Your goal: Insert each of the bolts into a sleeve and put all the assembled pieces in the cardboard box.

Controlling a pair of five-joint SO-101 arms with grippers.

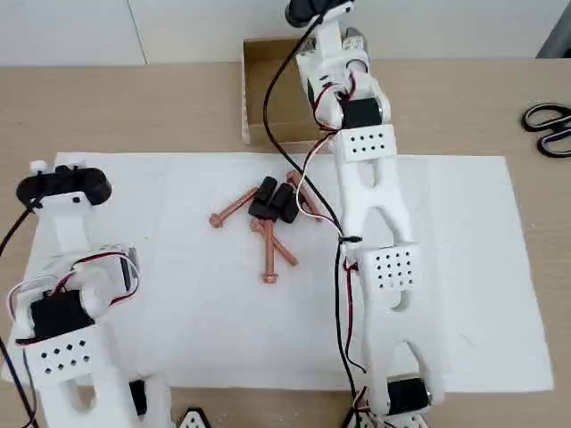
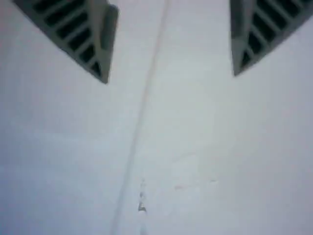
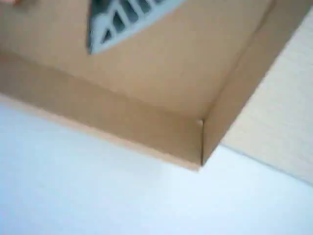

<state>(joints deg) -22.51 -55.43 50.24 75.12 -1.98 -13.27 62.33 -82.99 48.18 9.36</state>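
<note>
Left gripper [image 2: 169,76] of mine hangs spread wide above the table [image 1: 107,107], over the left end of the white sheet [image 1: 178,312]. There is nothing between its fingers, and it is well apart from the parts. My right gripper [image 1: 318,22] hangs over the cardboard box [image 1: 246,89] at the sheet's far edge. One finger [image 3: 122,19] shows above the box floor near a corner, and I cannot tell whether that hand is wide or closed.

The remaining bolts [image 1: 268,254] and black sleeves [image 1: 266,194] lie loose in one heap mid-sheet, crossed and touching. I judge the job now is leaving an assembled bolt and sleeve in the box with my right gripper; pairing the next comes after. Then I should take an outlying bolt by its shank, clear of its neighbours, while my other hand holds a sleeve level so the two line up.

My right arm is stretched nearly straight forward. My left arm is folded back, wrist pointing down.
</note>
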